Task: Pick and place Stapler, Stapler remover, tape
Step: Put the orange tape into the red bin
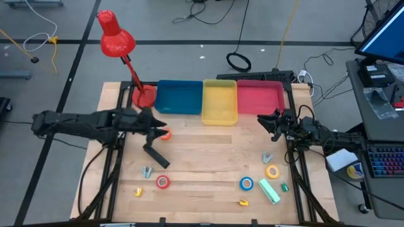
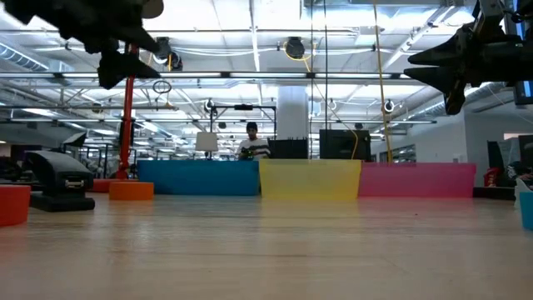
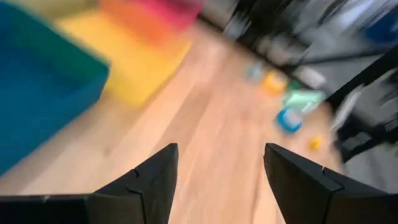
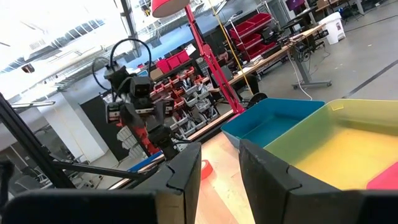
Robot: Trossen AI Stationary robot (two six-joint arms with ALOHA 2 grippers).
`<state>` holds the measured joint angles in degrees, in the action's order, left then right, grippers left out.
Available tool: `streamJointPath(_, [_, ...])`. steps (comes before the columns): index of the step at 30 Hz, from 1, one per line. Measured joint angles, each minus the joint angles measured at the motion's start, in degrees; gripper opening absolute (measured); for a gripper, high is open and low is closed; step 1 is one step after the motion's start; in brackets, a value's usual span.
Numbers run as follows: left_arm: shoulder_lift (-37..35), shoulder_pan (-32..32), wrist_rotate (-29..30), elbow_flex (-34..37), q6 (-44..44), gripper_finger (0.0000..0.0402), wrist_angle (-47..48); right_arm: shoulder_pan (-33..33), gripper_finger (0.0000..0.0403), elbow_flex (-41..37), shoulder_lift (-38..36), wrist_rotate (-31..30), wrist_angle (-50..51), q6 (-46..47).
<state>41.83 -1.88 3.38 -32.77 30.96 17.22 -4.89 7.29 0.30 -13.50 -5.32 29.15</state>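
The black stapler [image 1: 156, 155] lies flat on the wooden table, also seen in the low view [image 2: 58, 179]. The orange tape [image 1: 165, 133] lies just right of my left gripper [image 1: 158, 128], which hangs open above the table [image 3: 221, 155] and touches nothing. On the table's near half lie the red tape [image 1: 163, 182], blue tape [image 1: 246, 183] and yellow tape [image 1: 272, 171]. Two grey claw-shaped staple removers [image 1: 146, 171] [image 1: 267, 157] lie there too. My right gripper [image 1: 261, 122] is open in the air in front of the pink bin [image 1: 260, 96].
Blue bin [image 1: 180, 98], yellow bin [image 1: 219, 101] and pink bin stand in a row at the far edge. A red desk lamp [image 1: 117, 41] rises from the far left corner. A green block [image 1: 271, 191] and small yellow pieces [image 1: 243, 202] lie near the front edge.
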Motion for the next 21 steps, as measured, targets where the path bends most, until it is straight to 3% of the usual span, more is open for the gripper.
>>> streamJointPath(5, [9.9, -1.2, 1.6, -7.5, 1.2, 0.0239, 8.1, 0.0, 0.0102, 0.0, 0.0, 0.0, 0.0, 0.0])
streamJointPath(12, [16.6, -1.6, 0.6, -8.1, 2.7, 0.0239, -1.4, 0.0, 0.0102, 0.0, 0.0, 0.0, 0.3, 0.0])
streamJointPath(17, [18.8, -2.9, -0.5, -8.1, 12.7, 0.0239, 3.2, 0.0, 0.0102, 0.0, 0.0, 0.0, 1.6, 0.0])
streamJointPath(21, [19.9, -2.8, 3.2, -8.1, 20.8, 0.0239, 11.0, 0.0, 0.0102, 0.0, 0.0, 0.0, 2.3, 0.0])
